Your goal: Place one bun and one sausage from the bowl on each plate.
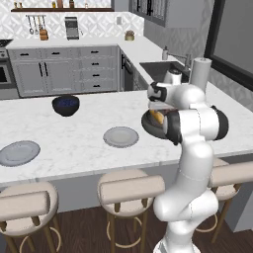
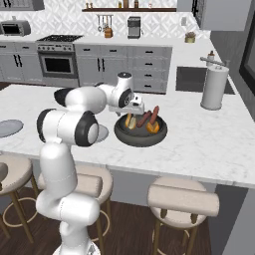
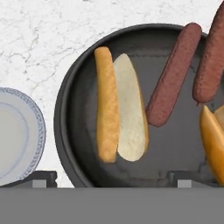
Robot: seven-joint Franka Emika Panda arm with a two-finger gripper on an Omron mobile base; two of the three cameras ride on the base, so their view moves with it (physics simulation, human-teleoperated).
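Observation:
The wide dark bowl (image 3: 74,144) (image 2: 141,137) stands on the marble island. In it lie a split golden bun (image 3: 116,105) (image 2: 130,121), a second bun (image 3: 214,140) (image 2: 153,127) and two red-brown sausages (image 3: 175,74) (image 3: 212,57) (image 2: 144,118). My gripper (image 3: 111,179) (image 2: 133,110) hovers open just above the bowl's left side, its fingertips (image 3: 41,177) spread wide on either side of the split bun and holding nothing. One light-grey plate (image 3: 17,135) (image 1: 121,137) lies bare just left of the bowl. The other plate (image 1: 19,152) (image 2: 9,127) lies bare farther left. In the left base view my arm hides most of the bowl (image 1: 147,124).
A smaller blue-black bowl (image 1: 65,105) stands at the island's far side. A paper towel roll (image 2: 214,84) stands to the right near the sink (image 1: 160,69). Padded stools (image 2: 182,199) line the island's near edge.

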